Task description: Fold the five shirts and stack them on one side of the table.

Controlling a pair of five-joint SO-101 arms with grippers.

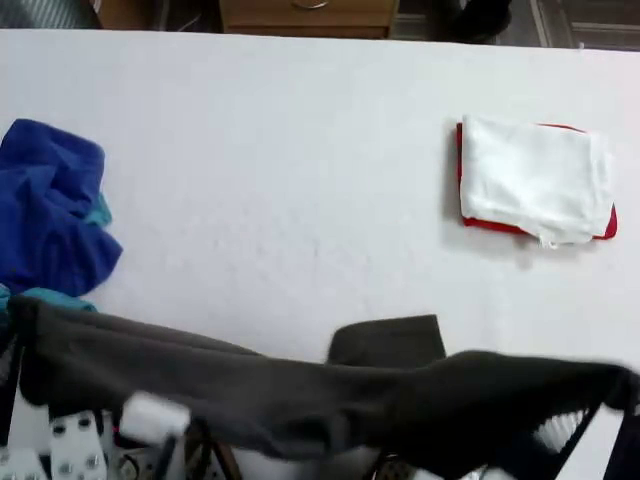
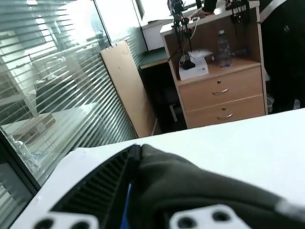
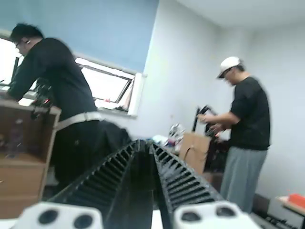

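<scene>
A dark grey shirt point(image 1: 300, 390) hangs stretched in the air along the table's near edge. My left gripper point(image 2: 138, 150) is shut on its left end, with the cloth point(image 2: 190, 191) bunched against the ribbed finger. My right gripper point(image 3: 145, 143) is shut on the right end, a thin fold of the shirt point(image 3: 140, 191) pinched between its two ribbed fingers. A crumpled blue shirt point(image 1: 50, 200) lies at the left edge with a teal shirt point(image 1: 50, 298) under it. At the right, a folded white shirt point(image 1: 535, 175) lies on a folded red shirt point(image 1: 480, 224).
The white table point(image 1: 300, 180) is bare across its middle and far side. A wooden drawer cabinet point(image 1: 305, 15) stands beyond the far edge. White arm bases point(image 1: 80, 440) sit at the near edge under the hanging shirt.
</scene>
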